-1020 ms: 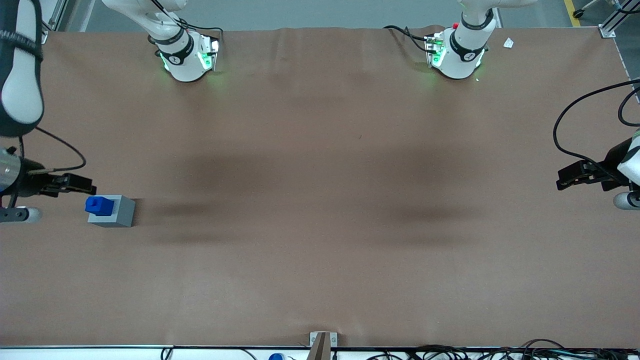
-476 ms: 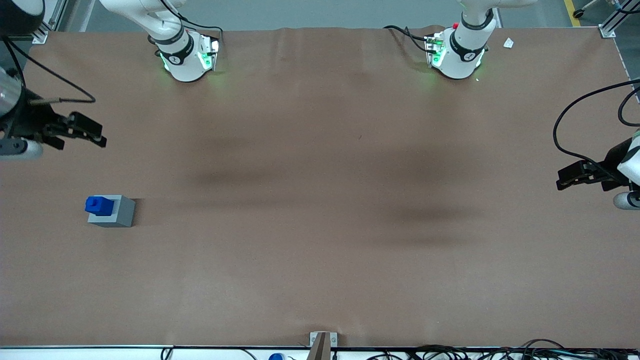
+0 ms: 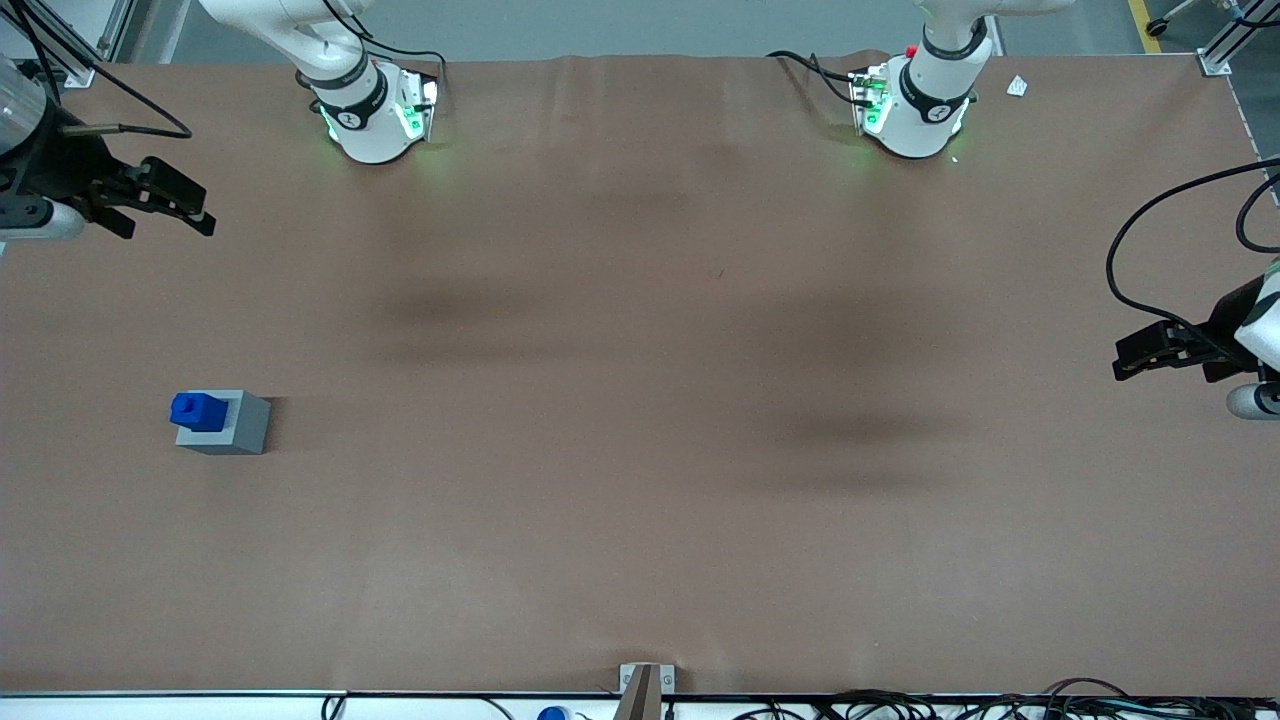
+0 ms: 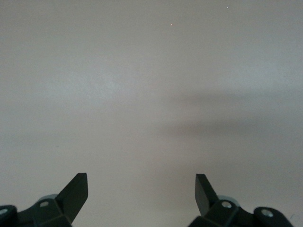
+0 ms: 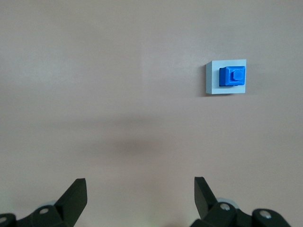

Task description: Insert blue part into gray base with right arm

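The blue part (image 3: 197, 411) sits in the top of the gray base (image 3: 236, 428), with its stud up, toward the working arm's end of the table. In the right wrist view the blue part (image 5: 232, 76) sits on the gray base (image 5: 213, 80), offset to one side of its top face. My right gripper (image 3: 185, 205) is open and empty, raised well clear of the base and farther from the front camera than it. Its two black fingers (image 5: 75, 196) stand wide apart over bare brown table (image 5: 118, 118).
The brown table cover (image 3: 640, 400) spans the whole view. The two arm bases (image 3: 375, 115) stand at the table's edge farthest from the front camera. A small metal bracket (image 3: 645, 685) sits at the nearest edge, with cables along it.
My right gripper has lifted and drawn away from the gray base, moving farther from the front camera. The blue part and the gray base have not moved.
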`<state>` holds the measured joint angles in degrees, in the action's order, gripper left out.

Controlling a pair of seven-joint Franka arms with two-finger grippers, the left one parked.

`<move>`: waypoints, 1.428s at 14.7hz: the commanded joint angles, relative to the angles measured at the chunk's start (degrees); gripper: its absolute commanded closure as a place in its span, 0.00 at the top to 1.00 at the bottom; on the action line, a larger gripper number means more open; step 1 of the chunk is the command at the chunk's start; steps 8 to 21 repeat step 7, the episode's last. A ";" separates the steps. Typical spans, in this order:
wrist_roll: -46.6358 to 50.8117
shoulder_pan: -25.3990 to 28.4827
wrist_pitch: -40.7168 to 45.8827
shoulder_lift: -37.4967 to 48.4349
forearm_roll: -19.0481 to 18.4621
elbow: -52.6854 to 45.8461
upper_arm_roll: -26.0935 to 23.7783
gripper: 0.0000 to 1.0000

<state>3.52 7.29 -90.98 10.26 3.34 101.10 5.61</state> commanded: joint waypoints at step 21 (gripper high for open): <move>-2.35 -1.14 0.63 -2.08 -4.48 -4.42 -0.08 1.00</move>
